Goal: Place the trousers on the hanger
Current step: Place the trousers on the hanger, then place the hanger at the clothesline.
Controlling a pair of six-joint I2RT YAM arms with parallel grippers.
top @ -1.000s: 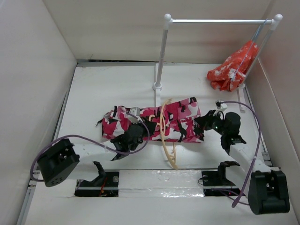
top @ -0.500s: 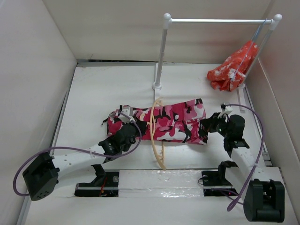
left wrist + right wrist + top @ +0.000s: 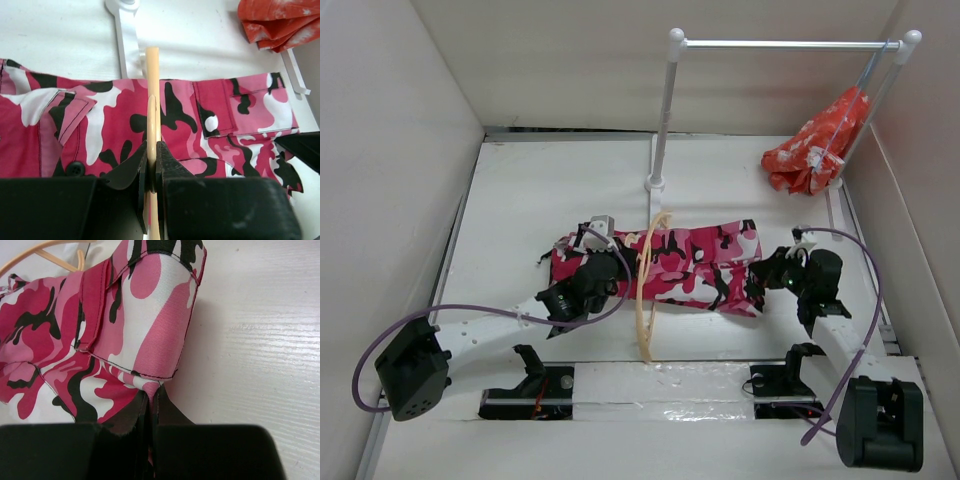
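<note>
Trousers [image 3: 695, 262] lie folded across the middle of the table [image 3: 540, 190], between both arms. I see the hanger [image 3: 153, 80] crossing over them, one end jutting past their near edge. Left gripper [image 3: 153, 150] is clamped on the hanger's wooden bar. Right gripper [image 3: 150, 399] pinches the trousers' right-hand edge, jaws closed on fabric. Orange cloth [image 3: 815, 145] hangs on the rack [image 3: 780, 44], far right.

No readable text

We find no words, labels, brands or numbers legible in any view; the trousers [image 3: 670, 265] carry only a camouflage print.
</note>
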